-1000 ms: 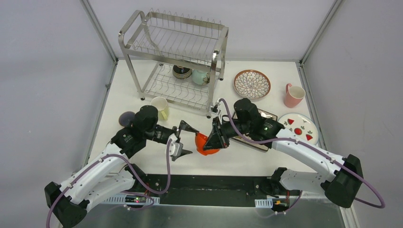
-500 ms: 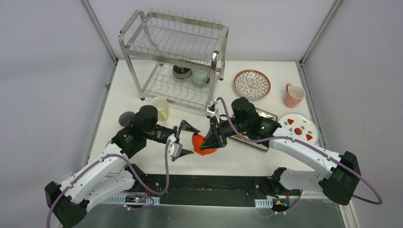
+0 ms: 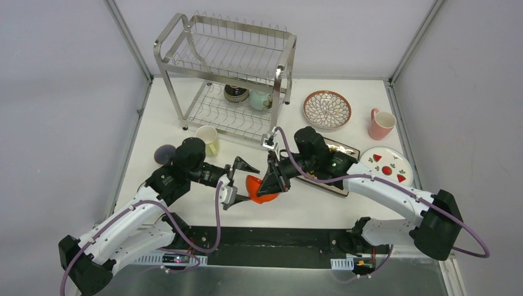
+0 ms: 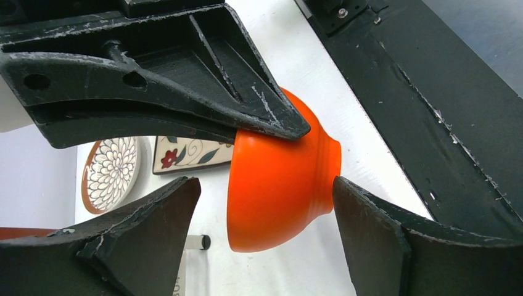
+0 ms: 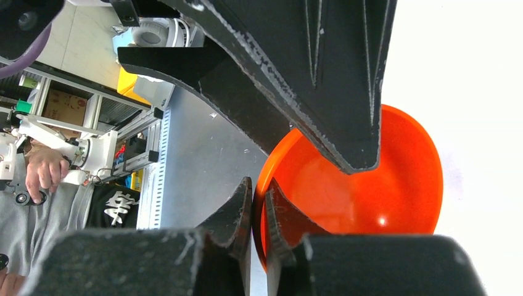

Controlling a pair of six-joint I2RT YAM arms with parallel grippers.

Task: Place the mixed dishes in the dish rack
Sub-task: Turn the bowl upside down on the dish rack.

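An orange bowl (image 3: 259,190) hangs tilted on its side above the table's near middle. My right gripper (image 3: 270,180) is shut on its rim, one finger inside and one outside, as the right wrist view shows for the gripper (image 5: 259,188) and bowl (image 5: 388,185). My left gripper (image 3: 239,183) stands open, and in the left wrist view the bowl (image 4: 277,197) sits between the gripper's (image 4: 265,185) spread fingers, its foot close to the right finger. The steel dish rack (image 3: 228,68) stands at the back, with a dark patterned bowl (image 3: 236,93) and a mint bowl (image 3: 260,100) on its lower shelf.
A yellow-green mug (image 3: 208,139) stands by the rack's front left. A petal-pattern plate (image 3: 327,109), a pink mug (image 3: 381,124) and a red-marked white plate (image 3: 387,165) lie to the right. A square floral plate (image 3: 345,151) lies under my right arm. A dark round dish (image 3: 163,152) sits left.
My right arm has carried the orange bowl leftward, bringing it in between the left gripper's open fingers. The left arm has barely moved.
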